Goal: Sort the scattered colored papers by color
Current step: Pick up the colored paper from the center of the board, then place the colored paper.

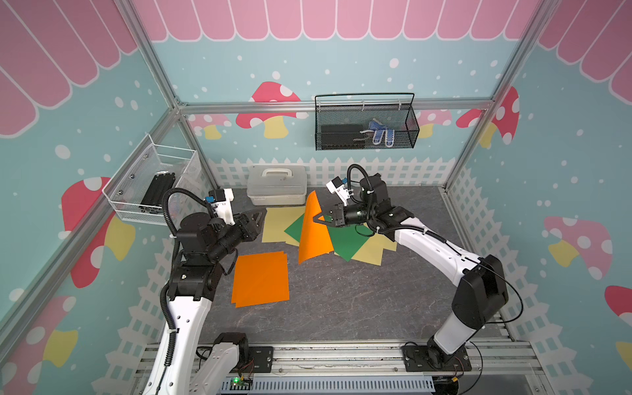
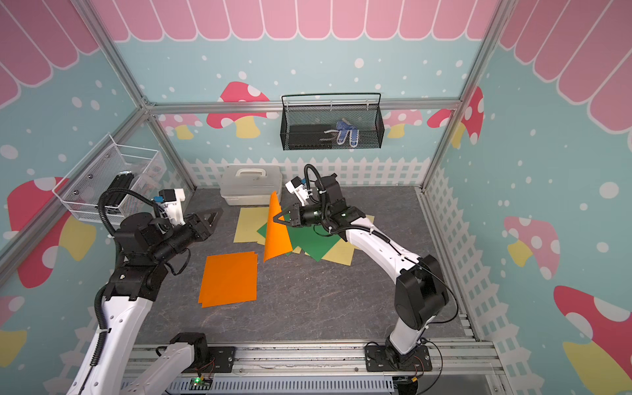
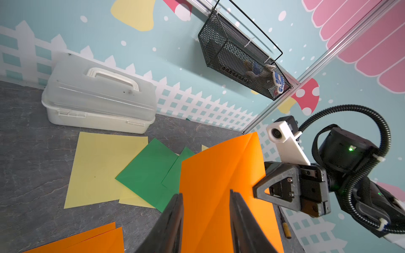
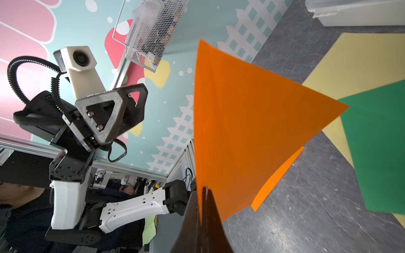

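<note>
Right gripper (image 1: 317,219): pinched shut on the edge of one orange sheet, up in the air.
Held sheet (image 1: 313,236): orange. It stands up almost straight and bends a bit. It is over the mixed heap near the back of the table (image 1: 342,301). Its top corner shows in front of the box.
Left gripper (image 1: 258,217): fingers a little apart, holding nothing. It hangs in the air to the left of the held sheet and does not touch it.
Orange pile (image 1: 260,278): a few orange sheets lie flat on each other, edges not quite lined up. The pile is in front of the left gripper, apart from the heap.
Green sheets (image 1: 349,241): two lie flat in the heap, on top of yellow ones. The held sheet hides part of them.
Yellow sheets (image 1: 277,222): flat at the bottom of the heap. One sticks out on the left, near the box. Others stick out on the right.
Box (image 1: 277,184): white, lid on, by the back wall, just behind the heap.
</note>
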Controlling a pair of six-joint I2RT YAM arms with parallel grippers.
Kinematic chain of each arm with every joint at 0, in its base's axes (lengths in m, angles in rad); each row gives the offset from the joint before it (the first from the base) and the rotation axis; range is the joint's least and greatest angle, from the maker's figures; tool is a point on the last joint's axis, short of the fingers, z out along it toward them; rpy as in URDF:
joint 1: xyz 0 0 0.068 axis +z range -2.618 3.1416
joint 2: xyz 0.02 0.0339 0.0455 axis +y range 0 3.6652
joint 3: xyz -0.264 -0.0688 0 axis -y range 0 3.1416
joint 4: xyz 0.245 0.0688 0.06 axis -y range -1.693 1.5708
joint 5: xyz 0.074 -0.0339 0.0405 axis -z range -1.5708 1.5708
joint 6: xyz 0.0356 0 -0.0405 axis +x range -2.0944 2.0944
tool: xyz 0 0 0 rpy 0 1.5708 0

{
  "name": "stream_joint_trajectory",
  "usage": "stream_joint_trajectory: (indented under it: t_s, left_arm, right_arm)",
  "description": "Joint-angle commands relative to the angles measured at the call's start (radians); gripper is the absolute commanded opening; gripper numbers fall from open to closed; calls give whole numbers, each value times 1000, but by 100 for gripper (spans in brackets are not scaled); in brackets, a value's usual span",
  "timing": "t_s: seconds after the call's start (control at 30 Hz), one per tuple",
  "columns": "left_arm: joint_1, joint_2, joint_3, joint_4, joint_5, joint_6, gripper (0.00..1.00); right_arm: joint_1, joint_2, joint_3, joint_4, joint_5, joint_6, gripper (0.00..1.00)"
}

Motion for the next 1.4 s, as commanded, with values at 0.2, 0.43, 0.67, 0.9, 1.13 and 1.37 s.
stream_joint_trajectory:
  t_s: [0.2,0.43,0.67,0.9,1.13,1.37]
  left_arm:
    - [29,-35,-25,-24,-13,43,38]
    - [67,-46,-29,-46,19,60,38]
    - [97,-46,-38,-57,51,65,38]
    - [102,-44,-59,-55,63,60,38]
    - [104,-43,-68,-55,73,58,38]
    - [105,-43,-72,-54,76,55,38]
  right_arm:
    - [118,267,154,468,7,401,0]
    - [191,437,232,693,103,616,0]
    - [215,542,212,772,153,702,0]
    - [239,628,113,904,186,814,0]
    - [250,681,58,951,213,865,0]
    - [257,682,-18,990,251,907,0]
